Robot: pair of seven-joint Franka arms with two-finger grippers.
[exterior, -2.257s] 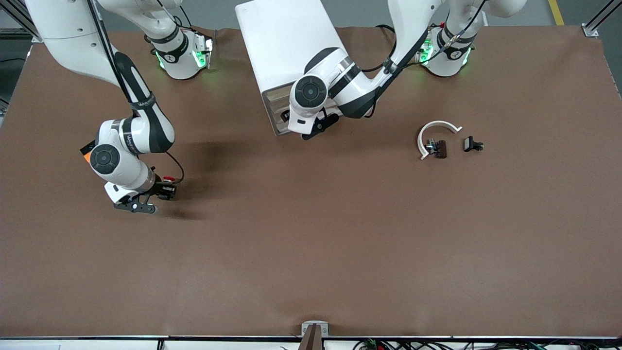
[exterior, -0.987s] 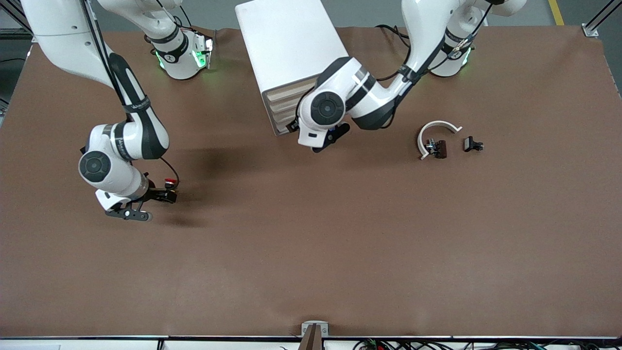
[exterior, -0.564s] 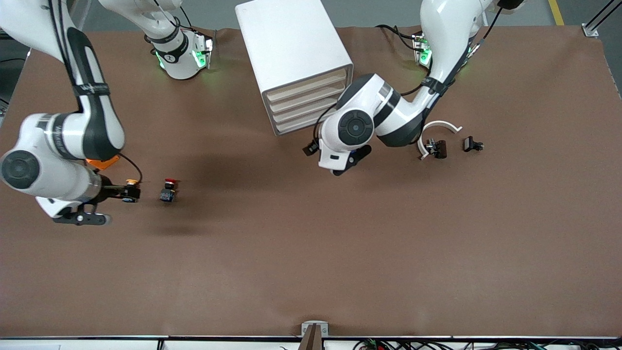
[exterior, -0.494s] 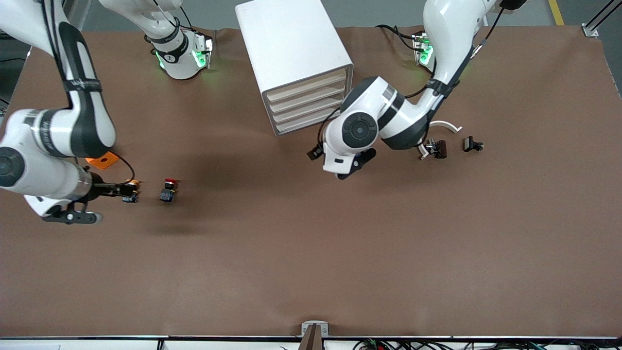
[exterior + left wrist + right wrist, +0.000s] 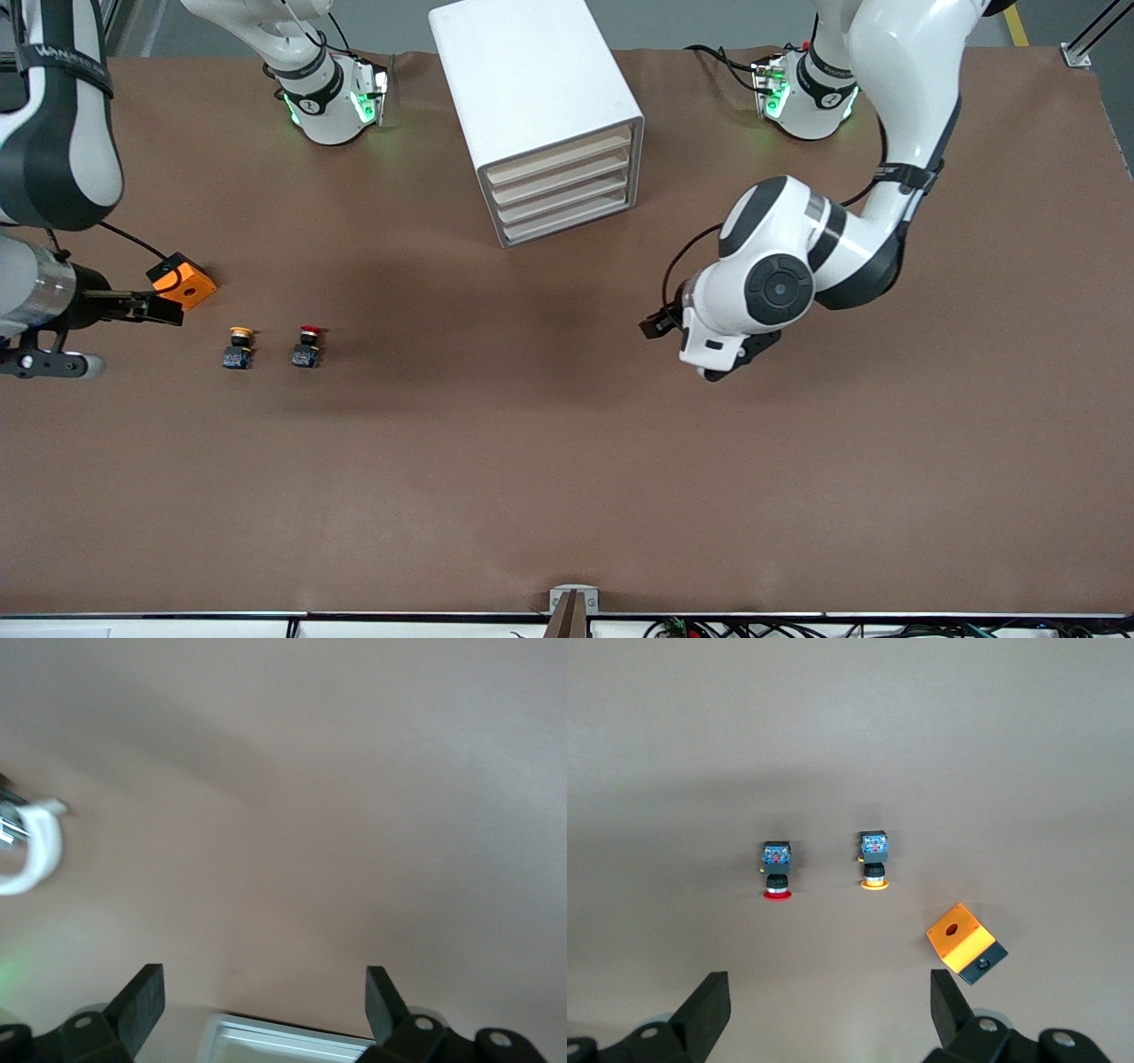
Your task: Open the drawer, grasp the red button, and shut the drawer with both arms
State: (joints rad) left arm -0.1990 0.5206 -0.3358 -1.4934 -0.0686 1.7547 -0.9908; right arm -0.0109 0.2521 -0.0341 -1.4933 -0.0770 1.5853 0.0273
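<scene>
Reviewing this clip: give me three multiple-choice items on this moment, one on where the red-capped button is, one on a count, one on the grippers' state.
1. Where is the red-capped button?
A. on the table beside the yellow-capped button
B. in the right gripper
C. on top of the drawer cabinet

2. How many drawer fronts does the cabinet show?
A. two
B. four
C. six

3. What state are the grippers in?
A. both shut on buttons
B. only the left gripper open
C. both open and empty

Answers:
1 A, the two buttons stand side by side on the table.
2 B, four stacked fronts show, all pushed in.
3 C, each wrist view shows spread fingers with nothing between them.
</scene>
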